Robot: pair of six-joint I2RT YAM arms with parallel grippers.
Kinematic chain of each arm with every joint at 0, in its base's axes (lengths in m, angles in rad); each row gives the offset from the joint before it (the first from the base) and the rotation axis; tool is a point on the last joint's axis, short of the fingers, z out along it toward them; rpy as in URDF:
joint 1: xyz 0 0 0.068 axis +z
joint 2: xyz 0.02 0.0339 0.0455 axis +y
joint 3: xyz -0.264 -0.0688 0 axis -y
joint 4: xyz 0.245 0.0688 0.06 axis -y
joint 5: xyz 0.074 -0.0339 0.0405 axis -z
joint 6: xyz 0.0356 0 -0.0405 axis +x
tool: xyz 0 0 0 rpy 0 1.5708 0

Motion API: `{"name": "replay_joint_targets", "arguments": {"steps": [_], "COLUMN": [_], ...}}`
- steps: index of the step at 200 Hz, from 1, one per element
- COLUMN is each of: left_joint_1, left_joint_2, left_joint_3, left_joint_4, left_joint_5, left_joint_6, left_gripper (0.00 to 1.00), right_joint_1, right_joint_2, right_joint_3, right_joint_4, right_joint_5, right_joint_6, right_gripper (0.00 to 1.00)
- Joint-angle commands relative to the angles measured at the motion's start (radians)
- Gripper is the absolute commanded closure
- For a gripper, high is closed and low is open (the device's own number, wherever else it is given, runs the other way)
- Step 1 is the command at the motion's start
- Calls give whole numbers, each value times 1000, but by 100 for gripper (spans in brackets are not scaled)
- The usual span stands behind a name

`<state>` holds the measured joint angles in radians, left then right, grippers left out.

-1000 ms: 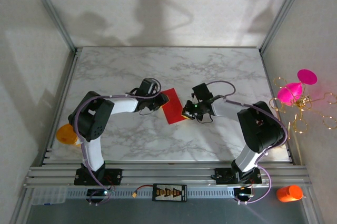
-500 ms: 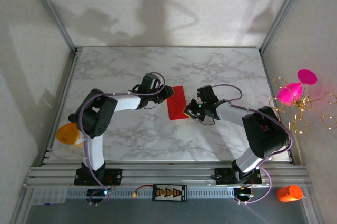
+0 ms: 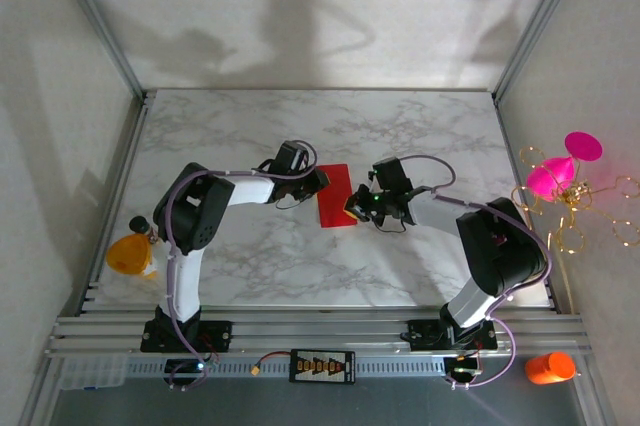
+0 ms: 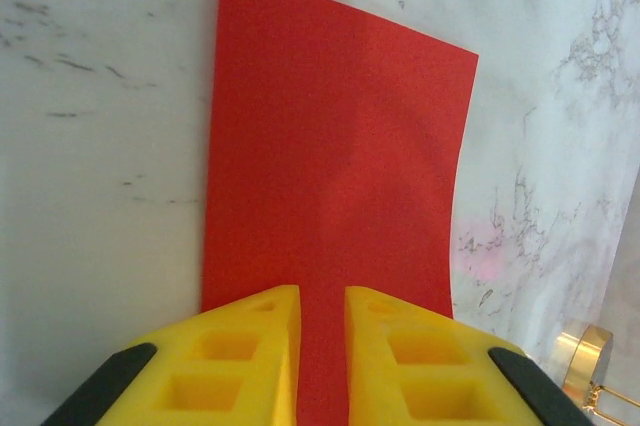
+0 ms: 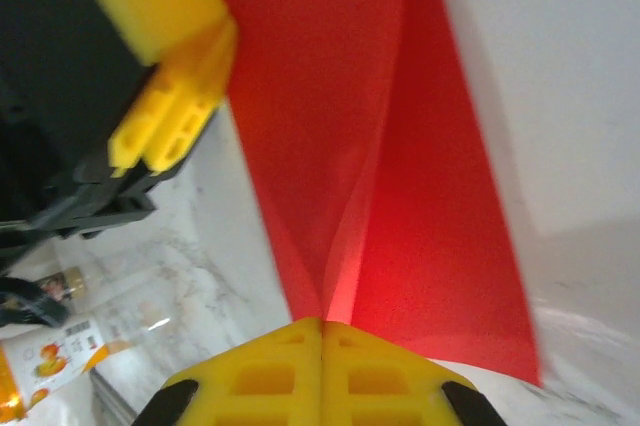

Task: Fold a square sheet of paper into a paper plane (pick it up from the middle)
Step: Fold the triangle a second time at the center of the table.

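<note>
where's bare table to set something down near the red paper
Free: the marble table's far strip beyond the red paper sheet, and the near strip before the aluminium rail. Crowded: the centre, where left end effector and right end effector flank the sheet.

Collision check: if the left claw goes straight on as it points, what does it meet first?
The square sheet of paper: the left claw sits at its near edge, pointing along it. Past it, likely bare table.

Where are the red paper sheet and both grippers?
square sheet of paper [image 4: 330, 136], left wrist view, middle of the flat red face.
left gripper [image 4: 322, 296], left wrist view, narrow gap between yellow fingertips.
right gripper [image 5: 322, 324], right wrist view, seam where the shut fingertips meet.
</note>
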<state>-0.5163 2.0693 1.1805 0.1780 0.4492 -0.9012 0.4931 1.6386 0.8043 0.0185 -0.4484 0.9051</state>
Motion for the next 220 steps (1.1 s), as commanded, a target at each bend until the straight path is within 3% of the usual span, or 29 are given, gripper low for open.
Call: {"name": "replay_joint_targets", "arguments": {"steps": [1,75,127,220], "left_joint_1": [-4,-4,2,24], "left_joint_2": [35,29,-3,102], "left_joint_3": [6,47,113,158], "left_joint_4": [-81,-116,-131,-172], "left_joint_5": [-10,-3,-3,-44], "left_joint_6": [25,44,79,121], "left_gripper": [81,81,78,80], "right_joint_1": [-2,13,19,19], "right_joint_2": [30,149,171,189], "right_joint_3": [16,68,89,81], "right_joint_4": [96,200,135,194], "right_joint_5": [-66,-73,-30,-76], "right_joint_6": [-20,-8,-26,-25], "right_gripper": [100,100,100,100]}}
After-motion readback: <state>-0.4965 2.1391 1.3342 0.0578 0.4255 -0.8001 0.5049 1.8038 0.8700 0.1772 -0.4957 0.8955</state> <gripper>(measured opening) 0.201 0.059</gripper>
